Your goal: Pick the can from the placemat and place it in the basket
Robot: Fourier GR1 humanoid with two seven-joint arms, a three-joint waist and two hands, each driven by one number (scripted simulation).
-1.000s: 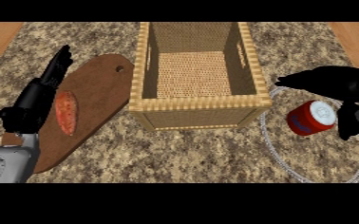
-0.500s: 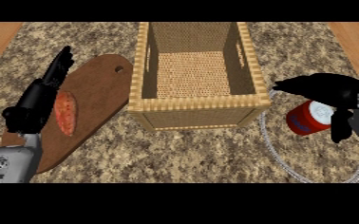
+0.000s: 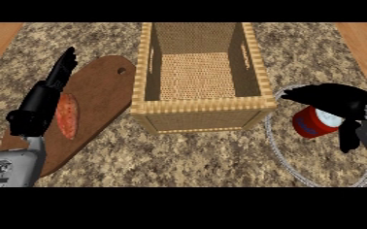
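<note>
Head view. Your right hand (image 3: 334, 97) is at the right edge of the frame, level with the basket's front corner. Its fingers arch over the top of the can (image 3: 312, 123) and its thumb comes up from below, but the hand is still open round the can and does not grip it yet. The can is red with a blue label and a white end. It sits tilted, with the white end turned toward the right edge. It shows inside the grey ring of the placemat (image 3: 269, 131), to the right of the basket (image 3: 203, 107) and outside it. The can rests on the mat.

The basket is woven and rectangular and stands at the centre of the bench (image 3: 215, 155), open side up.

Your left hand (image 3: 37, 109) is at the left of the frame. Its fingers are straight and point toward the upper edge, and it holds nothing. It lies over the left edge of a brown cutting board (image 3: 100, 94). A red sausage slice (image 3: 67, 116) rests on the board just beside that hand.
</note>
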